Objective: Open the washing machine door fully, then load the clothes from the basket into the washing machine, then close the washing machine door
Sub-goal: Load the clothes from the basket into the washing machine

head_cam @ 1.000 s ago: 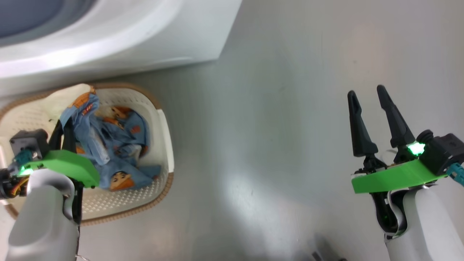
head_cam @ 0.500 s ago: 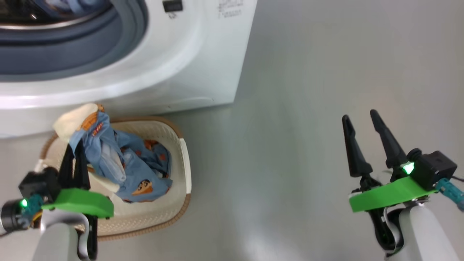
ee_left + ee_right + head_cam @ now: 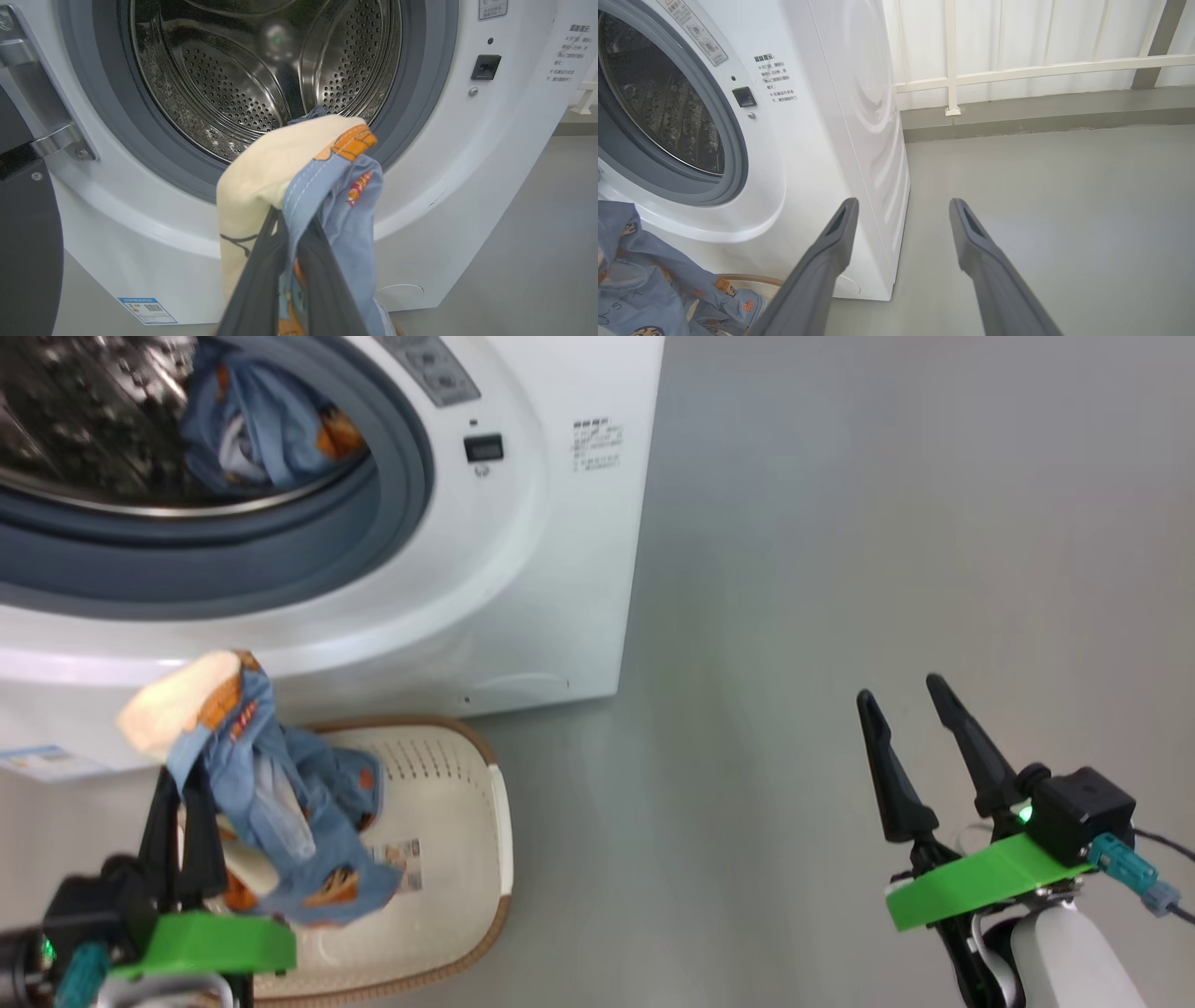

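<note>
The head camera has tilted up, so the washer [image 3: 523, 551] now takes the top of its view. The clothes [image 3: 280, 793] have risen from the basket [image 3: 457, 784], whose floor now lies bare but for 1 small sticker [image 3: 401, 854].

The left gripper [image 3: 182, 821] has its 2 dark fingers pressed together on the clothes, pinching them near the top. They are 1 soft, crumpled bundle: light blue cloth with orange prints and a cream piece with an orange patch. It hangs over the left half of the basket, its top just before the washer's front. In the left wrist view the left gripper [image 3: 292, 224] holds the clothes [image 3: 336, 200] in front of the lower rim of the opening.

1 more blue garment [image 3: 261, 420] lies in the drum [image 3: 224, 84], which is shiny steel, perforated and ribbed. 1 grey rubber ring [image 3: 392, 504] circles it. The door [image 3: 25, 242] stands open at the left on a metal hinge [image 3: 42, 116], its rim glossy black. 1 blue label [image 3: 37, 761] sits low on the smooth white front.

The basket is cream plastic, rounded, with holes in its walls and a brown woven-look rim. It stands on the smooth grey floor [image 3: 840, 523], just beside the washer.

The right gripper [image 3: 898, 689] hovers well to the right over the floor. Its 2 tapered fingers are spread and hold nothing.
</note>
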Controlling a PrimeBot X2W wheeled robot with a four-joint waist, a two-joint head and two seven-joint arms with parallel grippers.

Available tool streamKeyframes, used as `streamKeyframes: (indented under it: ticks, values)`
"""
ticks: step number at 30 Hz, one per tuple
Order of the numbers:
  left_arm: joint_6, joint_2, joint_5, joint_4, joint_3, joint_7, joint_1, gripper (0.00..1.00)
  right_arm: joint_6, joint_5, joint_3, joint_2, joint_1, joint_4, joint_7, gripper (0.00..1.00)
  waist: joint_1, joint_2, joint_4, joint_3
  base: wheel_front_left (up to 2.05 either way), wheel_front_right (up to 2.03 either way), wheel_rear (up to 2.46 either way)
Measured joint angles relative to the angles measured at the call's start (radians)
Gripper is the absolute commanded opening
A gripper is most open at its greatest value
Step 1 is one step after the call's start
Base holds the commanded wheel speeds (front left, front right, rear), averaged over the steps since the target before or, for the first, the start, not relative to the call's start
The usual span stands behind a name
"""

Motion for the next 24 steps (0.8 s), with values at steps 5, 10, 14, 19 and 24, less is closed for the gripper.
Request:
streamKeyframes:
  ticks: [5,10,14,19,24]
  values:
    - [0.000,-0.016,0.025,-0.083,0.013,0.000,0.086,0.00,0.000,-0.003,0.000,0.002,0.022,0.009,0.000,1.00,0.0000,0.0000,-0.003,-0.058,0.00,0.00,0.00]
    - [0.000,-0.022,0.033,-0.129,0.030,0.000,0.158,0.00,0.000,-0.010,-0.004,0.004,0.041,0.014,0.000,1.00,0.0000,0.0000,-0.004,-0.114,0.00,0.00,0.00]
    - [0.000,-0.024,0.056,-0.160,0.043,0.000,0.212,0.00,0.000,-0.017,-0.009,0.007,0.061,0.020,0.000,1.00,0.0000,0.0000,-0.002,-0.156,0.00,0.00,0.00]
    - [0.005,-0.030,0.058,-0.183,0.058,0.000,0.273,0.00,0.000,-0.018,-0.012,0.011,0.079,0.025,0.000,1.00,0.0000,0.0000,0.000,-0.205,0.00,0.00,0.00]
    - [0.007,-0.033,0.058,-0.202,0.069,0.000,0.325,0.00,0.000,-0.027,-0.014,0.016,0.094,0.026,0.000,1.00,0.0000,0.0000,0.000,-0.247,0.00,0.00,0.00]
